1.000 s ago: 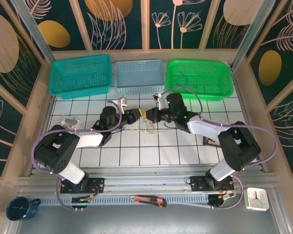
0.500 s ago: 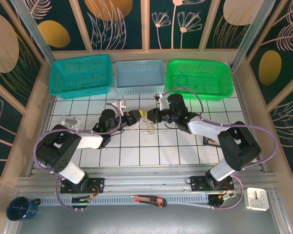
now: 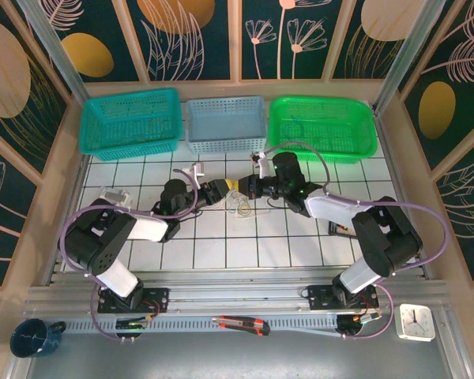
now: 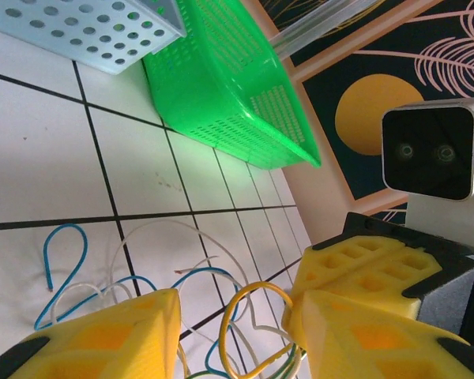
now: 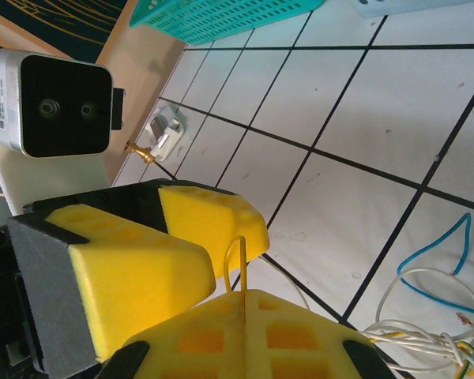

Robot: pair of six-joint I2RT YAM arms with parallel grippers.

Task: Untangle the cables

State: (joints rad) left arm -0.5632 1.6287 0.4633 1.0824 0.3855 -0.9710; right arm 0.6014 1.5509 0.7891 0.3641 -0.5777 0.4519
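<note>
The cables are a small tangle of thin yellow, white and blue wires on the white tiles between the two arms. My right gripper is shut on a yellow wire loop that sticks up out of the seam between its pads. My left gripper faces it, tip to tip, and is open. In the left wrist view that yellow loop stands between the left gripper's spread pads and runs into the right gripper's fingers. Blue and white strands lie loose on the tile behind.
Teal, light blue and green baskets line the back edge. A clear plastic piece lies at the left and a dark flat object at the right. A cutter, clock and mug sit near the arm bases.
My left gripper has crept a little to the right, closer to the right gripper. The right gripper has held its place with the yellow wire.
</note>
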